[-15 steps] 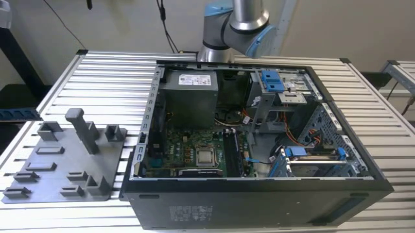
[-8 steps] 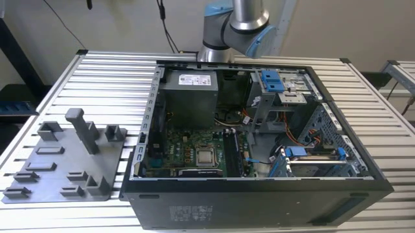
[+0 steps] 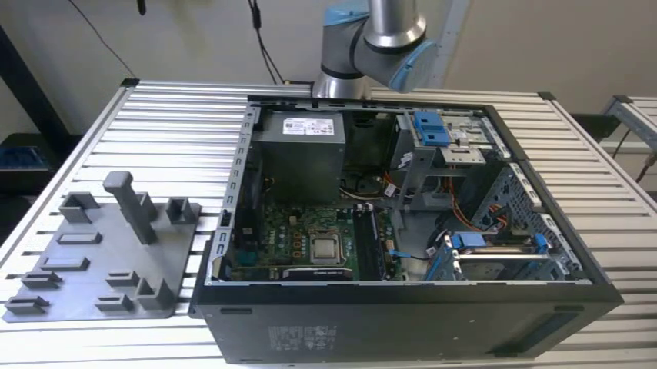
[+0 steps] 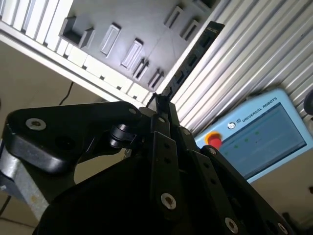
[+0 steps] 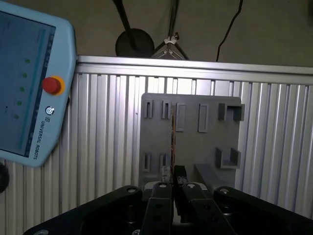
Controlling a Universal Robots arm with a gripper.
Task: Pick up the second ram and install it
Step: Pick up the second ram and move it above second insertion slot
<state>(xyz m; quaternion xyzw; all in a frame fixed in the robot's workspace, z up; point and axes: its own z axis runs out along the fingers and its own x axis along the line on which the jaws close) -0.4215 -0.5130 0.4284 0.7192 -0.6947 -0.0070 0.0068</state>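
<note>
In both wrist views my gripper (image 5: 173,185) (image 4: 159,104) is shut on the second ram (image 5: 172,139) (image 4: 195,51), a long thin dark stick seen edge-on that juts out past the fingertips. The stick hangs in the air high above the grey fixture plate (image 5: 190,147) (image 4: 142,24). In the exterior view the open computer case (image 3: 411,292) lies on the table, with its green motherboard (image 3: 298,246) and the dark memory slots (image 3: 367,246) beside the processor. The arm (image 3: 375,46) rises behind the case and leaves the picture.
The fixture plate (image 3: 98,261) with upright posts lies at the exterior view's left of the case on the slatted aluminium table (image 3: 175,123). A blue teach pendant (image 5: 29,83) (image 4: 264,132) lies on the table. The case holds a power supply (image 3: 298,154), drive cages and cables.
</note>
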